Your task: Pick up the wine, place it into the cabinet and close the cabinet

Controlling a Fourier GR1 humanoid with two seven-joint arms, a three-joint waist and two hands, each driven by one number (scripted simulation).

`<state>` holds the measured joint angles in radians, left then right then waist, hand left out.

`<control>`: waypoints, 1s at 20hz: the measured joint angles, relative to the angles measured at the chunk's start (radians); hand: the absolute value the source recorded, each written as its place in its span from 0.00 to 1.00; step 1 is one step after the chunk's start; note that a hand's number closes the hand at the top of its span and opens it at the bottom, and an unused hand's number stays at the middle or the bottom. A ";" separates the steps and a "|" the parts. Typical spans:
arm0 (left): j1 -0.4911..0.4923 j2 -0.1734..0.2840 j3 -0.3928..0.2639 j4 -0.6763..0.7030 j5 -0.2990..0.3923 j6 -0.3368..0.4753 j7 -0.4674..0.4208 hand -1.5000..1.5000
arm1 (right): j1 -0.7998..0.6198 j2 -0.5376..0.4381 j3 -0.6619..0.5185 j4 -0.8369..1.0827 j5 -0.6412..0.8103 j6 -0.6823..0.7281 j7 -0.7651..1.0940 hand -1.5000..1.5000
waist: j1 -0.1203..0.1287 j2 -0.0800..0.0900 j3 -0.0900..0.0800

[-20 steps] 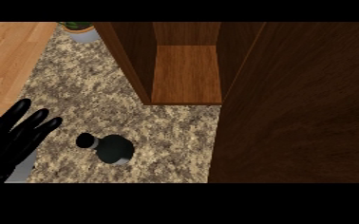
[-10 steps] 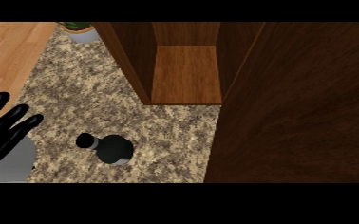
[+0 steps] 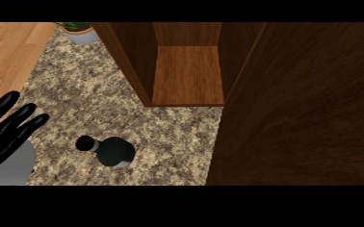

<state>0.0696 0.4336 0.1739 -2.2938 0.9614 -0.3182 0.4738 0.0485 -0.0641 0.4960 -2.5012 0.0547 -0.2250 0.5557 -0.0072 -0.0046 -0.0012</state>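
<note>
The wine bottle is dark, seen from above, standing on the speckled counter near the lower middle-left. My left hand rests open at the view's left edge, fingers up, a short way left of the bottle and apart from it. The wooden cabinet stands open ahead, its shelf bare. Its large dark door swings out and fills the right side. My right hand does not show.
A potted plant in a pale pot stands at the far left of the counter, beside the cabinet's left wall. Wood flooring shows past the counter's left edge.
My left hand moved left and slightly up half a second ago, then came back slightly up and right. The bottle and cabinet door have not moved.
</note>
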 measured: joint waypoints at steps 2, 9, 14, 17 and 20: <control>-0.005 -0.018 -0.017 0.021 -0.038 -0.011 -0.008 0.00 | -0.008 -0.005 0.012 0.000 0.004 -0.018 0.007 0.00 | -0.003 0.000 0.000; 0.001 -0.071 -0.048 0.082 -0.141 -0.064 -0.045 0.00 | -0.041 -0.040 0.031 -0.003 0.019 -0.067 0.032 0.00 | -0.006 0.000 0.000; 0.009 -0.110 -0.068 0.161 -0.221 -0.130 -0.097 0.00 | -0.095 -0.059 0.030 -0.004 0.026 -0.099 0.079 0.00 | -0.006 0.000 -0.001; 0.011 -0.129 -0.070 0.216 -0.266 -0.163 -0.130 0.00 | -0.112 -0.060 0.057 -0.004 0.035 -0.133 0.093 0.00 | -0.008 -0.001 -0.001; 0.025 -0.146 -0.058 0.273 -0.315 -0.208 -0.184 0.00 | -0.110 -0.085 0.063 -0.006 0.040 -0.147 0.086 0.00 | -0.011 -0.001 -0.001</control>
<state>0.0948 0.2874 0.1157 -2.0209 0.6460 -0.5260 0.2898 -0.0619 -0.1489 0.5588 -2.5076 0.0948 -0.3724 0.6419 -0.0177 -0.0060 -0.0023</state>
